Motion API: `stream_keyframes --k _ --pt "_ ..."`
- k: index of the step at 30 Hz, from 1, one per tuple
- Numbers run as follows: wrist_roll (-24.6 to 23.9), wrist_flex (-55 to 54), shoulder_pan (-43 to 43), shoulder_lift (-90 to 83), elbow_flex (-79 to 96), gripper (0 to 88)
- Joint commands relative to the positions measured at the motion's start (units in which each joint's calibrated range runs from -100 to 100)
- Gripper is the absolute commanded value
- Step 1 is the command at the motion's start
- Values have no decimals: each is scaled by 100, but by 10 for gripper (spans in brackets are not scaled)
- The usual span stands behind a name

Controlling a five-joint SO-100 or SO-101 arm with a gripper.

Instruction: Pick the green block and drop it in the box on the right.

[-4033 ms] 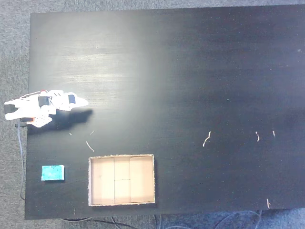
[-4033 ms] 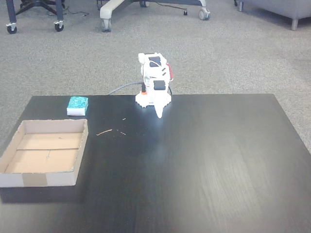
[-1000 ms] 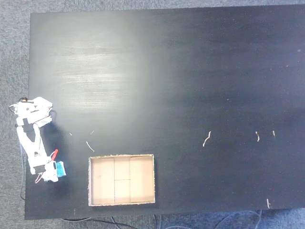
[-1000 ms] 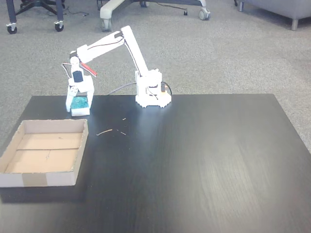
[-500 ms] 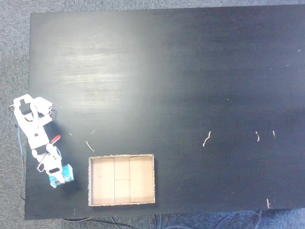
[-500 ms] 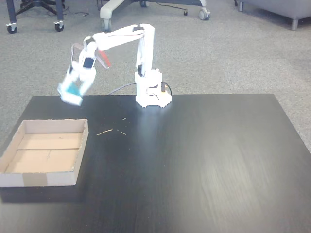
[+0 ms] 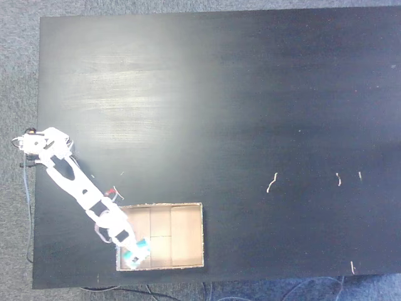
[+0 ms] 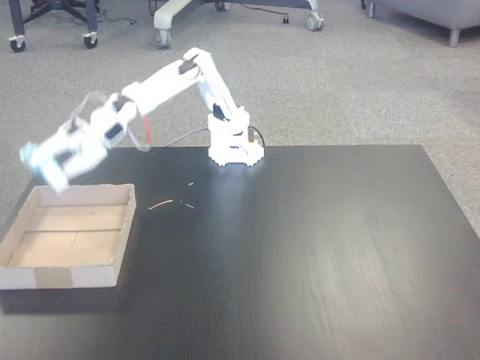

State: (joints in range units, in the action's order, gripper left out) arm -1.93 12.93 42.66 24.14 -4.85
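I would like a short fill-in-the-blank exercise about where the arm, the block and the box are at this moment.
1. The gripper holds the green block above the ___.
2. The box is made of tan ___.
3. The box's floor is ___ of objects.
4. The arm's base stands on the table's ___.

Missing words: box; cardboard; empty; edge
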Motion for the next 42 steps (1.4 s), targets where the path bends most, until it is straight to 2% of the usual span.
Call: stream_keyframes --k 1,2,5,7,8,9,10,11,13,14,15,17,20,23,32,42 --pt "195 293 -121 634 -694 488" --pt "190 367 -129 625 -657 538" --pt "230 466 -220 253 -322 571" --pt "215 474 -412 -1331 1029 562" --pt "68 400 -627 -2948 2208 361" --pt "-20 251 -918 -5090 3731 53" --pt "20 590 -1240 -7334 5073 1" --pt "112 1127 -1722 -9544 6161 1" --pt "435 2737 -2987 -12203 7448 1" --pt "552 3480 -3653 -12203 7457 1" --pt "581 3744 -4075 -12211 7684 1" --pt "611 3521 -4466 -12220 8690 1" --pt "640 2357 -4443 -12220 10476 2" --pt "430 3513 -4818 -12211 10485 1" --pt "264 3472 -4834 -12211 10476 1" --pt "454 3464 -5056 -12211 10476 1"
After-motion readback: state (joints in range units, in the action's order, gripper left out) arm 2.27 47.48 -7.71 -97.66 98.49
